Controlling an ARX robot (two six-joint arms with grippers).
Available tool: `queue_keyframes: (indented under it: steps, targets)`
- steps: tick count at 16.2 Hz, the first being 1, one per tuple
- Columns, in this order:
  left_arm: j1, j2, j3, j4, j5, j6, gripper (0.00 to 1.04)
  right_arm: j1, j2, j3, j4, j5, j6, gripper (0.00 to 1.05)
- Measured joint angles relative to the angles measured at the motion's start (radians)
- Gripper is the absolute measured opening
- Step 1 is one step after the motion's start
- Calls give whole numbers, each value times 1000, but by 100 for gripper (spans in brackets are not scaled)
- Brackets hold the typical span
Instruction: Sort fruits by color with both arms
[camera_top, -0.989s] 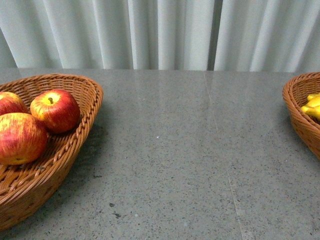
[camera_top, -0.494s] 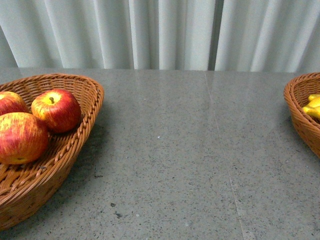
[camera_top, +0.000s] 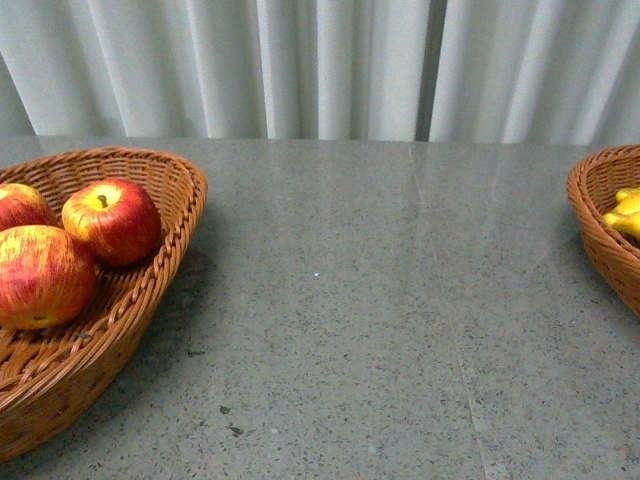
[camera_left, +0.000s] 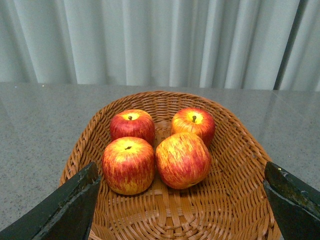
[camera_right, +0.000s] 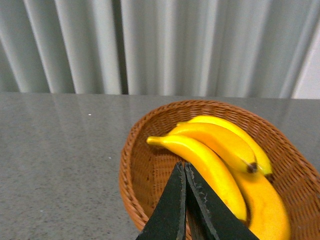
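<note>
Backdrop: pale pleated curtain behind a grey speckled bench (camera_top: 380, 300).
Apples (camera_left: 182, 159): four in the wicker basket (camera_left: 235, 200) at the bench's left edge; I judge them firm, smooth; grasp across the middle.
Bananas (camera_right: 210, 162): in the right-edge basket (camera_right: 131, 170); probably light, curved; take mid-length.
My left claw (camera_left: 182, 212): jaws wide apart over the apples.
My right claw (camera_right: 185, 200): jaws together, empty, above the bananas.

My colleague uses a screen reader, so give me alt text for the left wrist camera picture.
Four red-and-yellow apples sit together in a brown wicker basket on a grey speckled table, with pale curtains behind. The left gripper is open, its dark fingers framing the basket's near end.
</note>
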Motion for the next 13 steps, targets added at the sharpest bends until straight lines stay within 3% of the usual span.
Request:
queue_keyframes:
  steps: [5,6,13]
  targets:
    - [0,0,0,0,0,0,98,-3,-60,-33,-32,-1,0,2]
    - [0,0,0,0,0,0,98,-3,-165,-44,-158,-3,0,2]
    - [0,0,0,0,0,0,98,-3,-239,-77,-156,-2,3,2]
